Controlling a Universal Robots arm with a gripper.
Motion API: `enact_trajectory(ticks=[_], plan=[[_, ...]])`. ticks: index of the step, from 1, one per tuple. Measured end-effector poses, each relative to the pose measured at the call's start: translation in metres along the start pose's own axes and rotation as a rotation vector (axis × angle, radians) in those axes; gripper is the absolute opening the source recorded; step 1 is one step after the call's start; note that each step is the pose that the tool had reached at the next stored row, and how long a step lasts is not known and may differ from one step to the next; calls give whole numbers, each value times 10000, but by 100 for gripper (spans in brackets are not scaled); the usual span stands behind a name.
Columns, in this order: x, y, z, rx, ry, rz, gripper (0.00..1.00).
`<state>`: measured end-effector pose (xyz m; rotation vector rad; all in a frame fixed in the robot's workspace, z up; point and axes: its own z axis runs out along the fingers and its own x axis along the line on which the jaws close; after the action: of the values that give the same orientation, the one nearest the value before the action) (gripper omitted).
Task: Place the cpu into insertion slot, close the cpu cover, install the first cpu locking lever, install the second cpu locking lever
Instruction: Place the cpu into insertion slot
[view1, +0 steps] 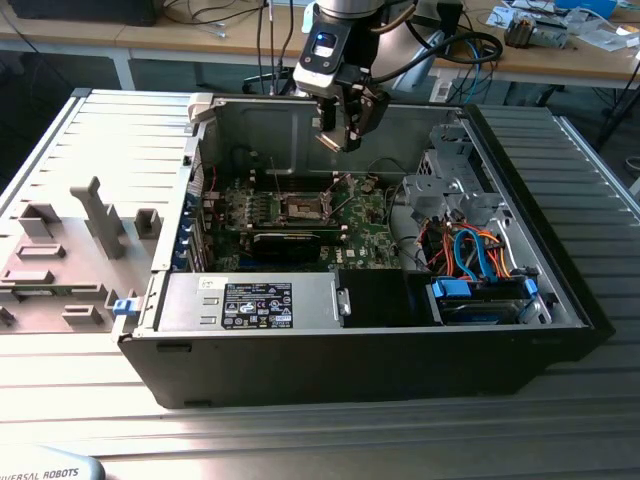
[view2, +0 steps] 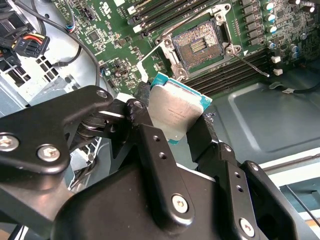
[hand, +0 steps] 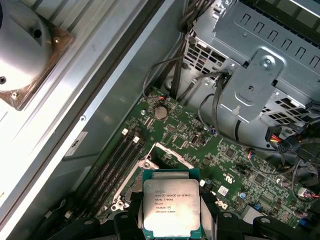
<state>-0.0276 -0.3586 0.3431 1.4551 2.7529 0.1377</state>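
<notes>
Clearly the tool (view2: 174, 121) is clamped on the cpu (view2: 176, 106) by two opposite edges, with the uncovered insertion slot (view2: 199, 42) well below it. I'd judge the chip light, stiff and delicate underneath; gripping its edges suits it.

Bright, even light from overhead; the computer case (view1: 270, 130) holds soft shadow inside. In the second wrist view the cpu (view2: 175, 112) glares pale on top, and in the first wrist view the case wall washes out white
</notes>
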Motion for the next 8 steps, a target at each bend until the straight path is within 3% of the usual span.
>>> enact_trajectory(ticks=[8], plan=[[0,0,0,9,-23,77,54]])
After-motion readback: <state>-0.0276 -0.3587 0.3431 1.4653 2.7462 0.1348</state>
